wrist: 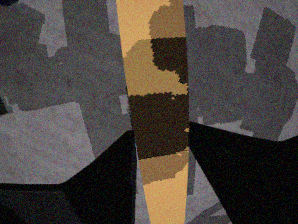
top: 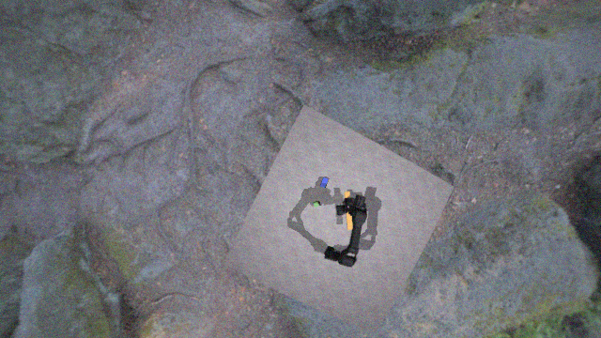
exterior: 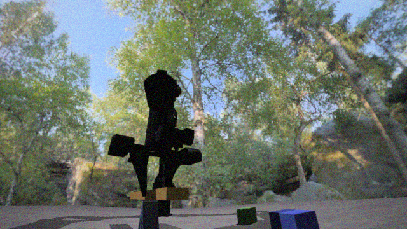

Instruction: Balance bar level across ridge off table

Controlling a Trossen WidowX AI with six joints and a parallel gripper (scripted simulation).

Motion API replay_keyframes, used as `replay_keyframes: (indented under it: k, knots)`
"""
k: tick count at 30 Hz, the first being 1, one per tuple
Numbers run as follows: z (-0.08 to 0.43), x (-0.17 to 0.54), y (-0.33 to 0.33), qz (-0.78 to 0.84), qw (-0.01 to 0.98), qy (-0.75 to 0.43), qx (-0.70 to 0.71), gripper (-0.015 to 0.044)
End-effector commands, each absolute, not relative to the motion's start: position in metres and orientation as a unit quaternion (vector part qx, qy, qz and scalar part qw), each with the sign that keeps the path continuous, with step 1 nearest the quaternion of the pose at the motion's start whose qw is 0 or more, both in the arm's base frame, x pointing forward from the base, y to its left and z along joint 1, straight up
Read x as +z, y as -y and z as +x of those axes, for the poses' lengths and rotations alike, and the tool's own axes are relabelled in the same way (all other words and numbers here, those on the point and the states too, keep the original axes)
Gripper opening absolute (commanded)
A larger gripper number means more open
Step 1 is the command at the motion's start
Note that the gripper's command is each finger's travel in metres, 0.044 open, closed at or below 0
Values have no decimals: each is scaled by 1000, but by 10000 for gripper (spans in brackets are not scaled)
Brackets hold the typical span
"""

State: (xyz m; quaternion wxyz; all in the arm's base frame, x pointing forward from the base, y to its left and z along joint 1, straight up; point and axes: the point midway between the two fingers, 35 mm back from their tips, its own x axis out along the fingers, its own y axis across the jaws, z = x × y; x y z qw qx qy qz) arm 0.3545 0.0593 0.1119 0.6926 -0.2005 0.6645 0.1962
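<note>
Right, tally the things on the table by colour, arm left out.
Orange: 1 (bar)
Grey: 1 (ridge)
Green: 1 (cube)
Blue: 1 (block)
Total: 4

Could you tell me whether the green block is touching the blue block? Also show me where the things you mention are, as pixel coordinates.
No, in the exterior view bare tabletop shows between the green block (top: 316, 204) (exterior: 247, 215) and blue block (top: 325, 182) (exterior: 294, 220).
</note>
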Motion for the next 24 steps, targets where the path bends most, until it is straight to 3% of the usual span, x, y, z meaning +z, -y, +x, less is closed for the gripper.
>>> replay_keyframes:
  k: [1,12,21,24]
  knots:
    - [354,112,-59,-201,692,-665,196,185]
    - [354,112,-59,-201,692,-665,196,185]
    - [354,112,-59,-201,692,-665,196,421]
    - [354,112,-59,-201,692,-665,196,440]
